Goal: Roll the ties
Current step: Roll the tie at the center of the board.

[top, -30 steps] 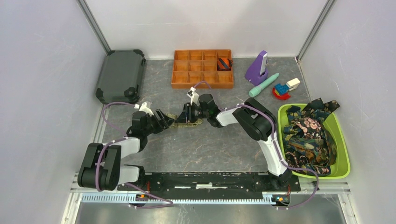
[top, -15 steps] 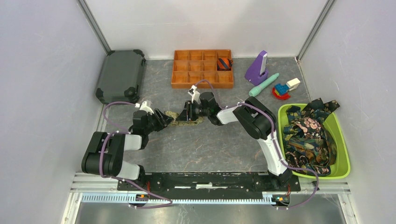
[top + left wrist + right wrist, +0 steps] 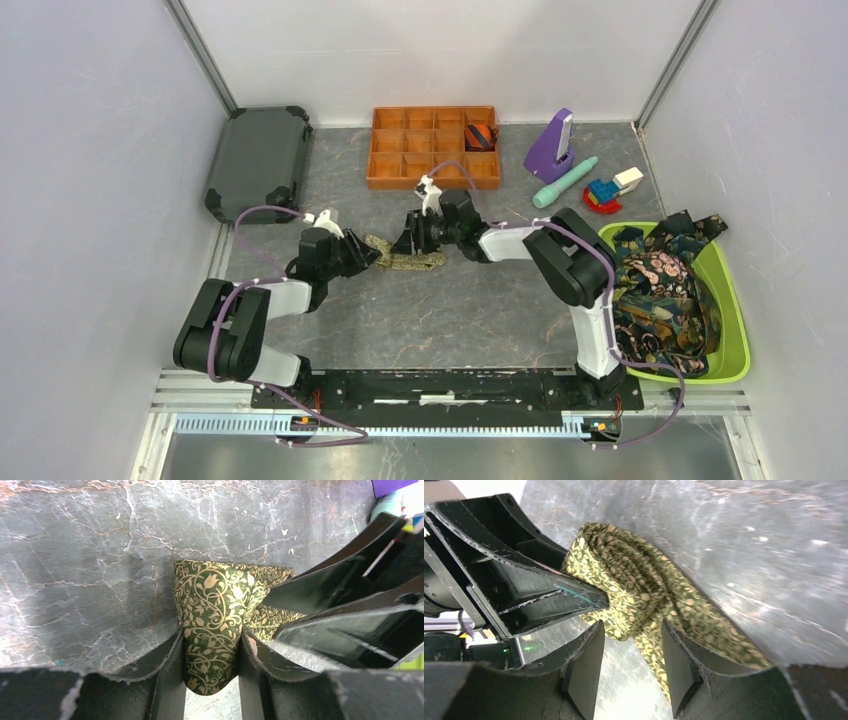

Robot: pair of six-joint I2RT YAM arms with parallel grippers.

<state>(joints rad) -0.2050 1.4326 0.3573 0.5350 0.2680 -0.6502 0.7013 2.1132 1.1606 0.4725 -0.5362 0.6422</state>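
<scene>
The olive-green tie (image 3: 412, 262) with a fine gold vine print lies partly rolled on the grey table between my two grippers. My left gripper (image 3: 370, 253) is shut on its rolled end; in the left wrist view the roll (image 3: 215, 600) is pinched between the jaws of the left gripper (image 3: 210, 635). My right gripper (image 3: 408, 243) stands open at the tie's other side. In the right wrist view the tie (image 3: 634, 580) trails between the spread jaws of the right gripper (image 3: 631, 635) and touches the right finger. More dark patterned ties (image 3: 660, 290) fill a green bin.
An orange compartment tray (image 3: 400, 165) at the back holds a rolled orange-navy striped tie (image 3: 481, 135). A dark case (image 3: 258, 160) lies back left. A purple object (image 3: 550, 145), teal stick (image 3: 565, 182) and toy blocks (image 3: 608, 190) sit back right. The green bin (image 3: 735, 300) is at right.
Both grippers have shifted a little to the right and farther from the bases with the tie. More of the tie now shows between them.
</scene>
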